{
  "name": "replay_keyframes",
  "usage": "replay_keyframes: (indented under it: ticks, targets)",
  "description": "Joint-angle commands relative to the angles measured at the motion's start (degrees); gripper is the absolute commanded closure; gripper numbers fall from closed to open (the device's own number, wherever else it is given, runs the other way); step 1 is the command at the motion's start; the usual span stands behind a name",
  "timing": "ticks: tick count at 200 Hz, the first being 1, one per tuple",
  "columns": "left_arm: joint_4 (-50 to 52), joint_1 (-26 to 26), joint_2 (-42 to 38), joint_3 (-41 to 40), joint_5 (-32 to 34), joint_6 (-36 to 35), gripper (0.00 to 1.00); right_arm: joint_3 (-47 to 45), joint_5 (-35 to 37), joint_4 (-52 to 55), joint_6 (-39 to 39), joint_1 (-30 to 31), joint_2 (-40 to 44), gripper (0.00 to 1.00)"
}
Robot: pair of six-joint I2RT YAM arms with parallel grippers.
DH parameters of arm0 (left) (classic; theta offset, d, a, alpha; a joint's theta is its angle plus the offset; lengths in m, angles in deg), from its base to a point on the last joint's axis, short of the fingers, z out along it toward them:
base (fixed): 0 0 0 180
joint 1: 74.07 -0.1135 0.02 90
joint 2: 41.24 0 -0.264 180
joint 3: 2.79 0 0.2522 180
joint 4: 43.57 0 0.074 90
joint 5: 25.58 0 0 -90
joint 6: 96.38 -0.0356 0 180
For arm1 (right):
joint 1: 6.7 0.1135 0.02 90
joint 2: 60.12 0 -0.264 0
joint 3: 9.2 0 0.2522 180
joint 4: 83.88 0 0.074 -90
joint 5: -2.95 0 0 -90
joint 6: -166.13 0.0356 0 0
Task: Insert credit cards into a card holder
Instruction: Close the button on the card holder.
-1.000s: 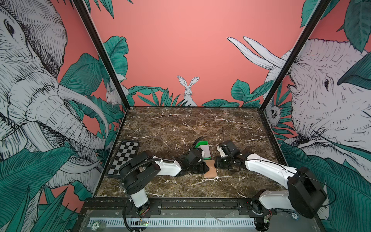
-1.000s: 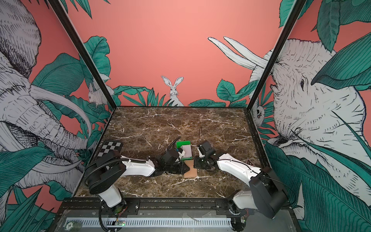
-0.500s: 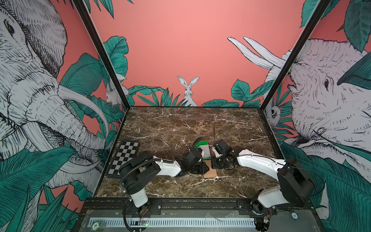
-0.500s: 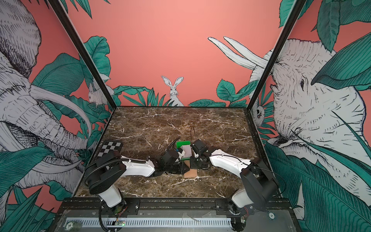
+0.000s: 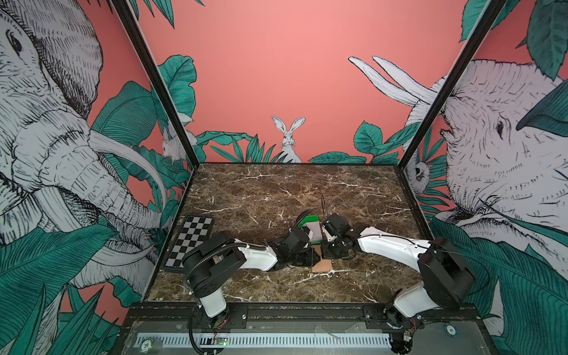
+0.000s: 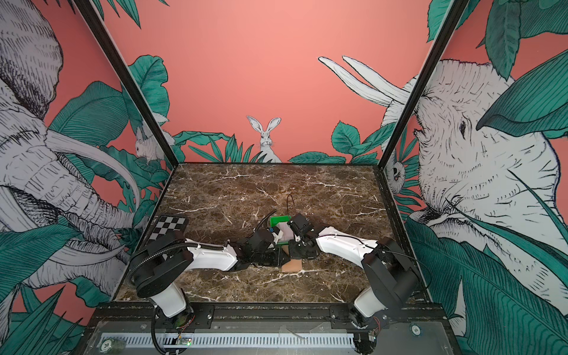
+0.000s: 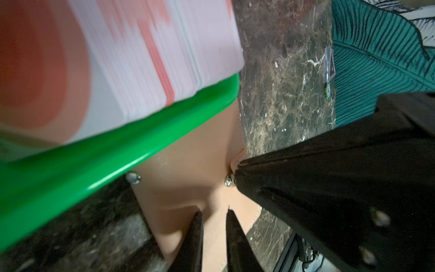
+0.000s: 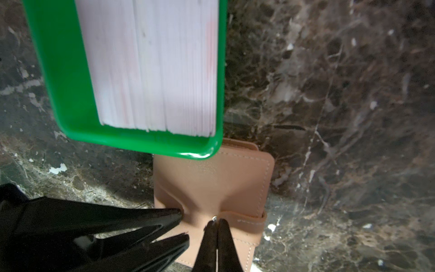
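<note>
**Q:** What is being shown on the table?

**A:** A tan leather card holder (image 8: 223,179) is being held on a brown marble tabletop (image 8: 329,94). In both top views it is lying near the front middle, between two black grippers that are reaching in from opposite sides.

**Q:** How is it being gripped?

**A:** One edge is being pinched by the left gripper (image 7: 214,212). Its fingers are standing slightly apart, with leather caught between them. The strap side is being pinched by the right gripper (image 8: 215,222), whose fingers are being pressed fully together right at a small silver snap stud (image 8: 214,218). The leather is being puckered into a ridge between the two sets of tips.

**Q:** Where are the credit cards being kept?

**A:** The credit cards (image 8: 153,70) are being stored as a thick white stack, standing on edge, in a green plastic tray (image 8: 58,70). In the left wrist view a red-orange circle is being displayed on the outermost card face. The tray is sitting just beyond the card holder, on the side away from the robot. Whether its corner is touching the leather cannot be told.
</note>
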Motion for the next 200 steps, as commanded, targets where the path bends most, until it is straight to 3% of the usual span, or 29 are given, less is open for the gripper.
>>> replay_keyframes:
  ticks: [1,200]
  targets:
    - [3.7,1.0,2.1,-1.9,1.0,0.6,0.79,1.1,0.3,0.9,-0.4,1.1,-1.3,1.00]
    - [2.7,1.1,1.8,-3.1,1.1,1.3,0.80,-0.9,4.5,5.7,2.6,3.5,-3.3,1.00]
